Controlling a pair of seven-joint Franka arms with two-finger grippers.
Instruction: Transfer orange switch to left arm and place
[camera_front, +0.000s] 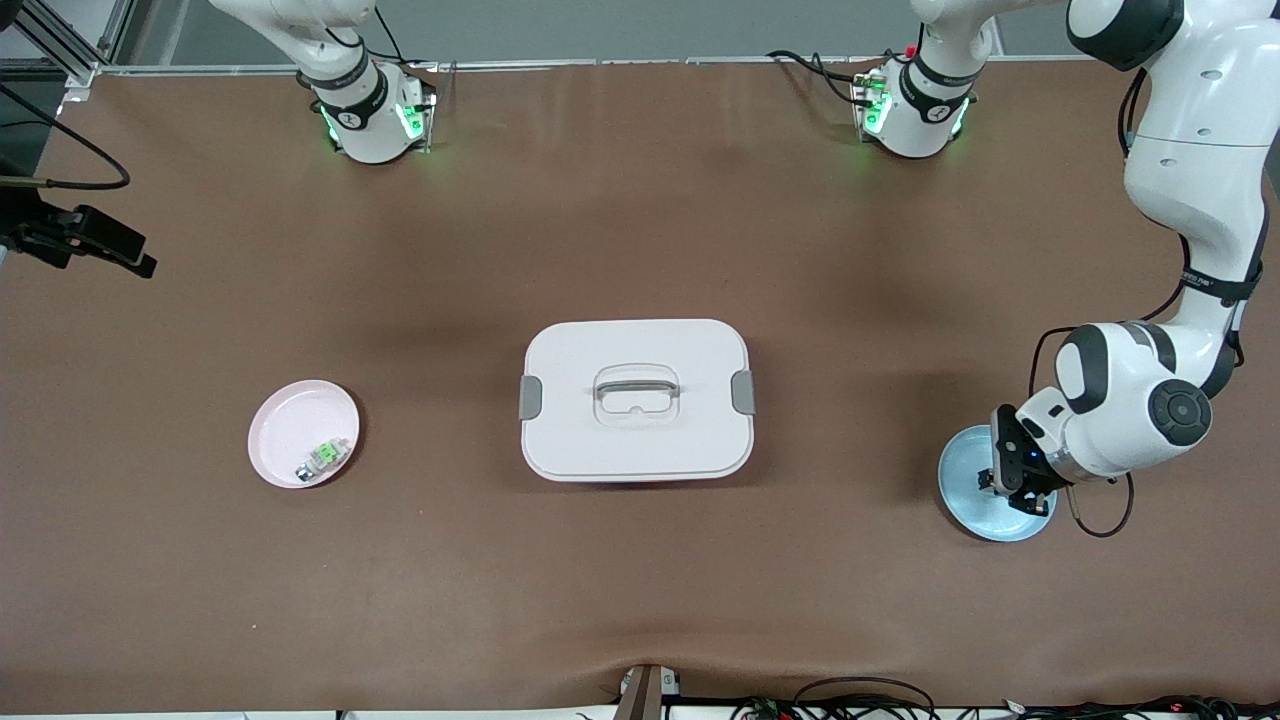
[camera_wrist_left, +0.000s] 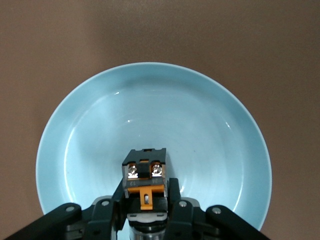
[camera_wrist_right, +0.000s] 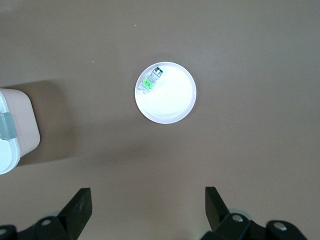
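The left gripper pinches the orange switch over the blue plate, at 3 o'clock from the box. The right gripper is wide open, holding nothing, high over the pink plate. Only the left wrist view shows the switch clearly.

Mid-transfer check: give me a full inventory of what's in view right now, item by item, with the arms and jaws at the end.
Table: one, brown cover, under everything.
Box: one, white with grey latches and handle, table centre, lid on.
Blue plate: one, light blue, toward the left arm's end.
Orange switch: one, black with orange face, gripped over the blue plate.
Pink plate: one, pale pink, toward the right arm's end.
Green-and-clear component: one, on the pink plate near its rim.
Left gripper: black, jaws shut on the orange switch, over the blue plate.
Right gripper: black, jaws open, high over the table near the pink plate, waiting.
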